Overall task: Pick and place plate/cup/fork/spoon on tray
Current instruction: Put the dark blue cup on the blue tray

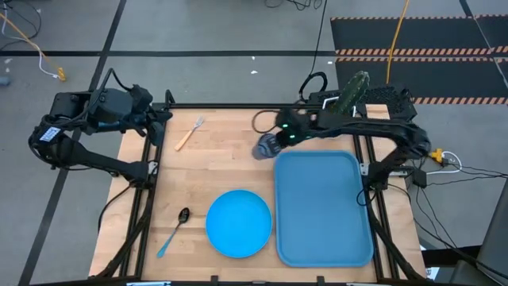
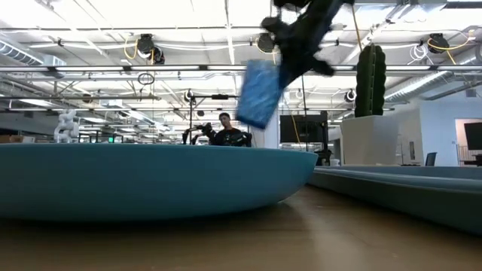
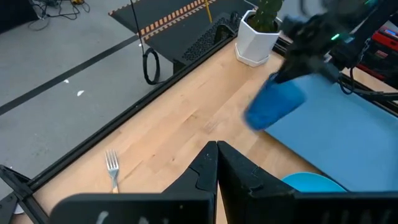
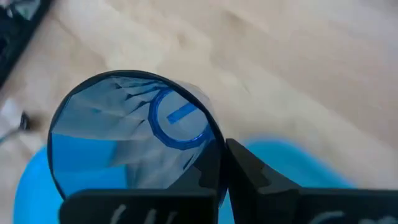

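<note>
Bright overhead ceiling lights in the low view, where the lifted cup (image 2: pixel 260 92) shows motion-blurred.

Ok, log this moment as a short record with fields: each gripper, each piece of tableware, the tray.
right gripper: shut on the cup, lifted off the table, beside the tray's far left corner
cup: held tilted in the air
left gripper: shut, waiting at the table's far left edge
plate: on the table, left of the tray
fork: on the table, far left part
spoon: on the table, left of the plate
tray: nothing on it
</note>
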Controlling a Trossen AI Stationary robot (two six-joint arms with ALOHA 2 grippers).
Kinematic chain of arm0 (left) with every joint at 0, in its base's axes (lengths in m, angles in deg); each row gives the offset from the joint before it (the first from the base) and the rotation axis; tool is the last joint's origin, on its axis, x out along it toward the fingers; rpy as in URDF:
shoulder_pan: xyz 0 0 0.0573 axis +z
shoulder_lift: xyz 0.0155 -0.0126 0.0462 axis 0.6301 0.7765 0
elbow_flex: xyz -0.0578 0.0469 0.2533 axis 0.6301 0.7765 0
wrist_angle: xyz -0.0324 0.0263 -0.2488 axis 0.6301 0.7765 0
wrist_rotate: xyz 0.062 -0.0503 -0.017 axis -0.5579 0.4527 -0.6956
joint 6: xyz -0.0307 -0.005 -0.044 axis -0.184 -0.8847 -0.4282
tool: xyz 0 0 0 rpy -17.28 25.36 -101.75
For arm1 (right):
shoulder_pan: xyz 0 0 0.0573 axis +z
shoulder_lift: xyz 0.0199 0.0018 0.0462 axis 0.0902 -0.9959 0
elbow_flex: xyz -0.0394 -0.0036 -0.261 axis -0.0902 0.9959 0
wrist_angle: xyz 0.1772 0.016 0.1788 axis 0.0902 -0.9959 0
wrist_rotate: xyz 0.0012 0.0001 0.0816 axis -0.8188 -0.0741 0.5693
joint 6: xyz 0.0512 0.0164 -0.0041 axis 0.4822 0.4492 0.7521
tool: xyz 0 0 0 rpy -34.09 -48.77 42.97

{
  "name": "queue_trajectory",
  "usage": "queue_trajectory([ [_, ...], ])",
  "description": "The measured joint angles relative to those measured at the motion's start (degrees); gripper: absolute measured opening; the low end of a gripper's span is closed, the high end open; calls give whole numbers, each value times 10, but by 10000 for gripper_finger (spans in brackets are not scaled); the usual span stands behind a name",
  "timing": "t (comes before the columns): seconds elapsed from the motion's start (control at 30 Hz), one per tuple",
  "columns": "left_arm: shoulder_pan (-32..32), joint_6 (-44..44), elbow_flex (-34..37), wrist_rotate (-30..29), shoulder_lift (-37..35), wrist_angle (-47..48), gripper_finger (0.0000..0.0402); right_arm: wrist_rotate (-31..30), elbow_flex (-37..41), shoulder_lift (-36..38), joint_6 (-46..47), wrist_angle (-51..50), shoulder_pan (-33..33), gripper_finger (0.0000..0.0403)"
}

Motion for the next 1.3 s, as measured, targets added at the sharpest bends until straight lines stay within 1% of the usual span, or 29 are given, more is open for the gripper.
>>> queue_trajectory([
  [0.07,0,0,0,-2,0,0,8,17,0,34,12,-65,0,1],
  [0.17,0,5,0,-5,0,0,8,17,0,64,20,-171,1,1],
  [0.23,0,6,0,-6,0,-2,8,6,0,65,21,-228,0,1],
  [0.33,0,7,0,-6,0,-3,8,2,0,52,18,-260,-2,1],
  [0.4,0,7,0,-6,0,-3,8,2,0,39,15,-253,-2,1],
  [0.6,0,0,0,-6,0,-3,8,6,0,-8,7,-187,0,0],
  [0.77,0,1,0,-6,0,-3,8,18,6,-37,-12,-187,0,0],
  [1.13,0,-2,0,-6,0,-3,8,20,62,-26,-17,-163,1,0],
  [1.3,0,-2,0,-6,0,-3,8,19,68,-25,-12,-157,3,4],
])
